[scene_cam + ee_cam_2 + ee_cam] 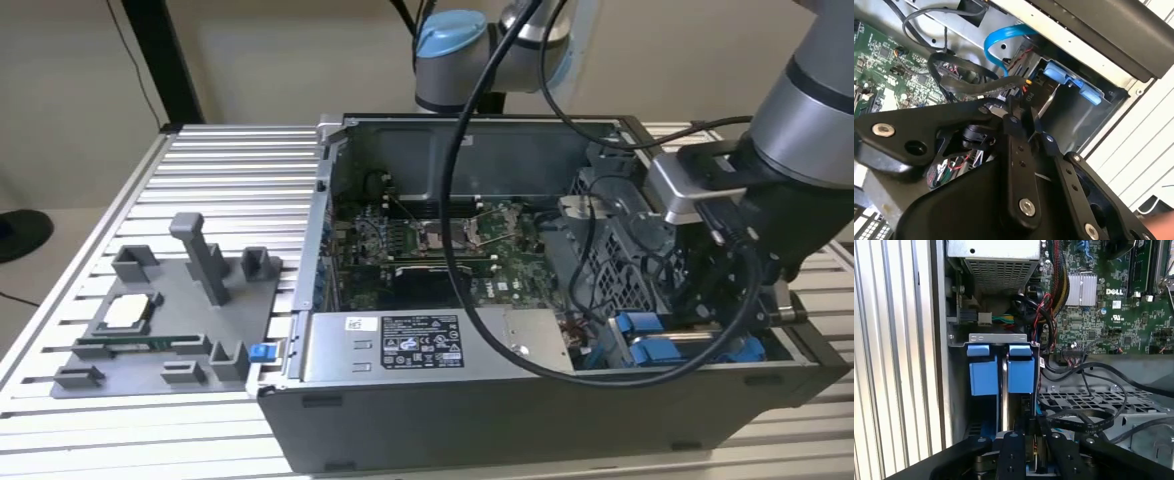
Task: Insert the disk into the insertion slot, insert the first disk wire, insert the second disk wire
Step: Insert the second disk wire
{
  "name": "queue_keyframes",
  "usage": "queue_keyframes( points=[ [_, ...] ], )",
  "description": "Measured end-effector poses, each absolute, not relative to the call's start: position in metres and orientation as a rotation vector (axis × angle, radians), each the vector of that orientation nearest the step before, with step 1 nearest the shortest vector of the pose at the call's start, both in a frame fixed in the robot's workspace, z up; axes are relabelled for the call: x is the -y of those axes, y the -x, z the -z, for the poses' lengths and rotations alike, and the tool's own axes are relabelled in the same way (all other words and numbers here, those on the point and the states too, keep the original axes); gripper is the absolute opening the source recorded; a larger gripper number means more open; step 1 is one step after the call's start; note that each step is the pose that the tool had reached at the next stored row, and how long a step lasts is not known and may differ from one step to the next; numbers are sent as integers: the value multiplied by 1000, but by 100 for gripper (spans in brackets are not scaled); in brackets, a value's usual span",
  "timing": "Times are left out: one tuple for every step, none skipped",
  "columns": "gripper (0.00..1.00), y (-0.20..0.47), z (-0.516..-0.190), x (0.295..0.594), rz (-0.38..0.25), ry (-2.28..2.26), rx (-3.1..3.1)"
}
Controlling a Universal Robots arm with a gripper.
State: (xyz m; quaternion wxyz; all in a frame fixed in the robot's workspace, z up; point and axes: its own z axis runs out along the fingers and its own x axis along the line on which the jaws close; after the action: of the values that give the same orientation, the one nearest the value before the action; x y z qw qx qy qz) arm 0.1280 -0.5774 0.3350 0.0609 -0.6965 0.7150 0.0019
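Disk carriers first: we see two bright blue tabs standing side by side in the insertion slot [998, 340], the grey metal bay at the corner of the open computer case [534, 420], and they sit just ahead of the fingertips in the first wrist view. The one we take for the disk [1020, 374] shows its blue carrier end and a thin silver edge running back toward the fingers; how deep it is seated we cannot tell. The gripper [1030, 437] is down inside the case with its black fingers [1016, 150], and whether anything is held between the tips we cannot tell for sure. In the second wrist view a flat dark ribbon cable [974, 85] runs to just beside the fingertips, a blue cable [1004, 42] loops beyond them, and the blue tabs sit past the tips against the case wall. Off to one side of the fingers lies the perforated grey cage [1089, 400] with black cables draped over it, and beyond that the green motherboard [1104, 305]. In the exterior view the grey box with the sticker [414, 345] sits inside the case, near the gripper [727, 330], and outside on the slatted table [214, 160] a grey fixture tray [160, 320] carries a small chip and a green memory stick.
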Motion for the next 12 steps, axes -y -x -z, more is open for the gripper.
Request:
queue_keyframes(
  points=[
    [100, -128, -339, 577, -6, 2107, -2163],
    [100, -128, -344, 577, -6, 2107, -2163],
    [100, -128, -349, 577, -6, 2107, -2163],
    [100, -128, -353, 577, -5, 2107, -2163],
    [100, -128, -358, 577, -6, 2107, -2163],
    [100, -128, -362, 577, -6, 2107, -2163],
    [100, -128, -367, 577, -6, 2107, -2163],
    [100, -128, -371, 577, -6, 2107, -2163],
    [100, -128, -376, 577, -6, 2107, -2163],
    [100, -128, -381, 577, -5, 2107, -2163],
    [100, -128, -385, 577, -6, 2107, -2163],
    [100, -128, -390, 577, -6, 2107, -2163]
  ],
)
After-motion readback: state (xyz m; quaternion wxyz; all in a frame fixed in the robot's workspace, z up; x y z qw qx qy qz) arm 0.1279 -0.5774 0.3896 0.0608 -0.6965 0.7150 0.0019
